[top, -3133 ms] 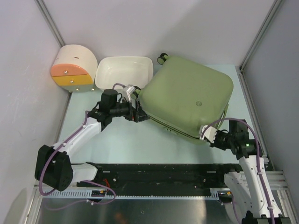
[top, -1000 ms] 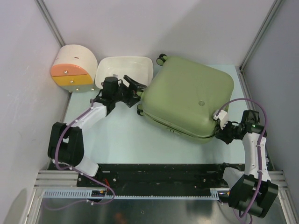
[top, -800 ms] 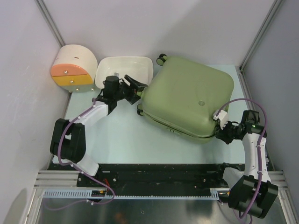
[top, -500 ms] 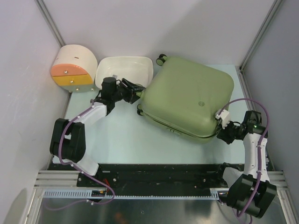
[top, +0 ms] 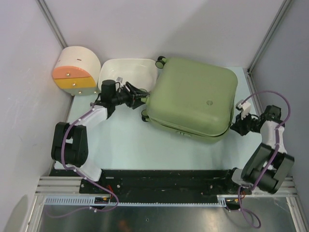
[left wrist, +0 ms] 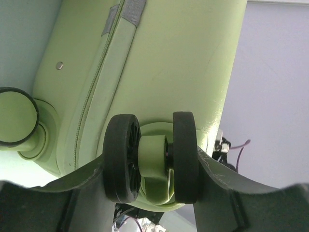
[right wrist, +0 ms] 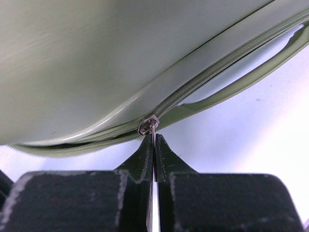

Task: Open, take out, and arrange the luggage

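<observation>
- luggage (top: 193, 96) lies flat, lid down, at the back right of the table (top: 125, 140). It has swung squarer since 0.5 s ago, and its top wheel (top: 161, 62) now sits right beside the tub (top: 126, 72).
- left gripper (top: 139, 98) clamps the corner wheel (left wrist: 120, 157), 1 finger on each side.
- right gripper (right wrist: 154, 145), now further right, pinches the zipper pull (right wrist: 152, 128) on the luggage's right edge.

Top view: bright, even overhead light, sharp. Soft shadow under luggage (top: 193, 96) on table (top: 125, 140), no glare. Left wrist: wheel (left wrist: 152, 157) sharp, bottom edge dark & blurry, wall (left wrist: 275, 87) pale, flat. Right wrist: zip pull (right wrist: 147, 126) in focus, luggage near lens soft, table washed out white.
</observation>
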You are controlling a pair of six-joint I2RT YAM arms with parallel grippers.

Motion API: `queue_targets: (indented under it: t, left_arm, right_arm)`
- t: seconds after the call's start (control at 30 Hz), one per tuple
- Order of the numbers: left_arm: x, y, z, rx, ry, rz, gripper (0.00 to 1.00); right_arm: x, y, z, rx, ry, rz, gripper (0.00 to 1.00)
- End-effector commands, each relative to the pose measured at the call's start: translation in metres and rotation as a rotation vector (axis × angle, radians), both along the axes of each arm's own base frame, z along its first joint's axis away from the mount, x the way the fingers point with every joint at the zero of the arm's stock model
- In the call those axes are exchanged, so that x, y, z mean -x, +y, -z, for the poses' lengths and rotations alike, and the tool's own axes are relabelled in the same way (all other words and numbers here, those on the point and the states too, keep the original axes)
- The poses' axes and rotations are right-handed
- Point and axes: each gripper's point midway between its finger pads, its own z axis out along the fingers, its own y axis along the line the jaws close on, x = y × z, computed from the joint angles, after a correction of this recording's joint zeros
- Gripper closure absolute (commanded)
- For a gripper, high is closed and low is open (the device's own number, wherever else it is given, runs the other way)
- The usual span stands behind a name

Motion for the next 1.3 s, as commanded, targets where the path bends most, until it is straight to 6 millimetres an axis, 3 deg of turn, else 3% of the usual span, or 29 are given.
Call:
queue_targets:
  t: [0.0,0.2,0.43,0.87,0.97,1.1,1.27]
  left_arm:
    - [-0.035,0.053,0.033,-0.257,-0.113,-0.075,1.00]
    - [-0.051,0.055,0.032,-0.303,-0.141,-0.063,1.00]
    - [-0.065,0.053,0.034,-0.346,-0.171,-0.014,1.00]
    - [-0.077,0.035,0.042,-0.387,-0.219,0.097,1.00]
    - [-0.077,0.027,0.045,-0.388,-0.221,0.133,1.00]
    - [-0.077,0.012,0.050,-0.406,-0.243,0.186,1.00]
    - [-0.088,-0.008,0.056,-0.414,-0.255,0.237,1.00]
  right_arm:
    - [-0.089,-0.078,-0.067,0.209,-0.358,0.063,1.00]
    - [-0.129,-0.103,-0.069,0.229,-0.422,0.066,1.00]
    - [-0.192,-0.129,-0.081,0.234,-0.577,0.102,1.00]
    - [-0.309,-0.144,-0.092,0.244,-0.796,0.101,1.00]
    - [-0.320,-0.131,-0.091,0.181,-0.841,0.018,1.00]
    - [-0.335,-0.098,-0.080,0.123,-0.911,-0.150,1.00]
    - [-0.338,-0.050,-0.059,0.020,-0.883,-0.338,1.00]
